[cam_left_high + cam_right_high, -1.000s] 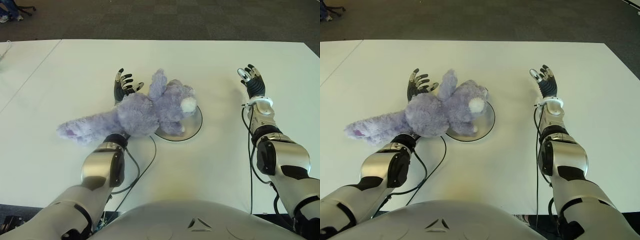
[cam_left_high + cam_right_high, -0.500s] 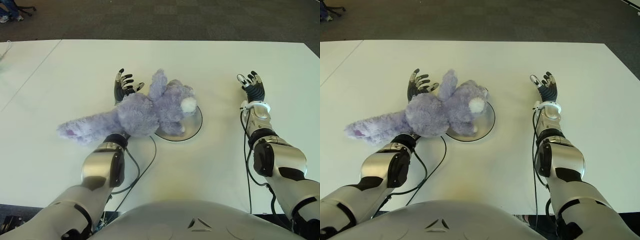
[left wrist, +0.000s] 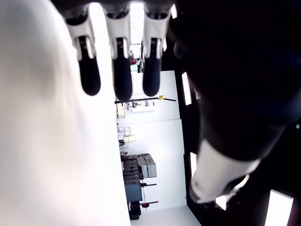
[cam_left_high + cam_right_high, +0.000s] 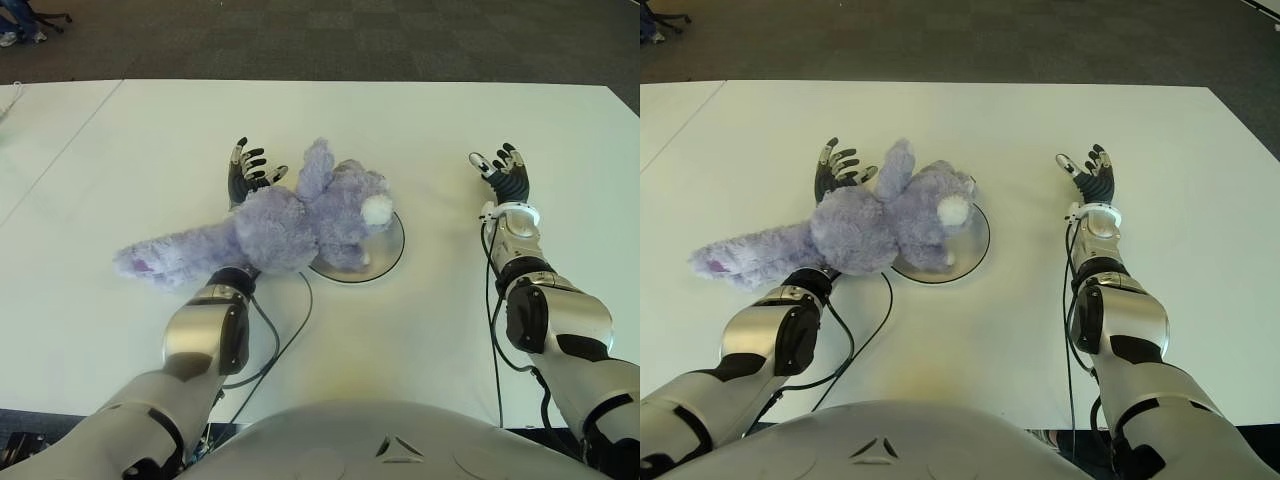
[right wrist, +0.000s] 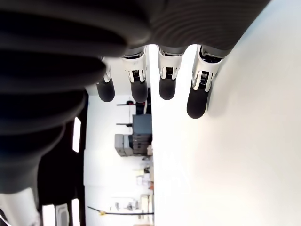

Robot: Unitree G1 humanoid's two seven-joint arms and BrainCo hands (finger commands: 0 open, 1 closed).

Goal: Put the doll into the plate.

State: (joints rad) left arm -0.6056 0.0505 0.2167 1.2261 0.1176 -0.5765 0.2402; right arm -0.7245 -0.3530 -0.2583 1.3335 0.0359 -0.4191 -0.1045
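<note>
A fluffy lilac plush doll (image 4: 290, 220) lies across the white table (image 4: 420, 130), its rump over the round silver plate (image 4: 385, 255) and its head and long ears trailing off to the left. My left hand (image 4: 248, 170) shows just behind the doll's head, fingers spread, with the doll lying over its wrist; in the left wrist view its straight fingers (image 3: 113, 70) hold nothing. My right hand (image 4: 503, 170) is out on the bare table to the right of the plate, fingers extended and holding nothing, as its fingers (image 5: 160, 80) in the right wrist view confirm.
The table's far edge (image 4: 360, 80) meets dark carpet beyond. A seam in the tabletop (image 4: 60, 150) runs diagonally on the left. Black cables (image 4: 290, 320) trail from both forearms along the table.
My right hand has come down a little toward the table. The doll, the plate and my left hand have stayed where they were.
</note>
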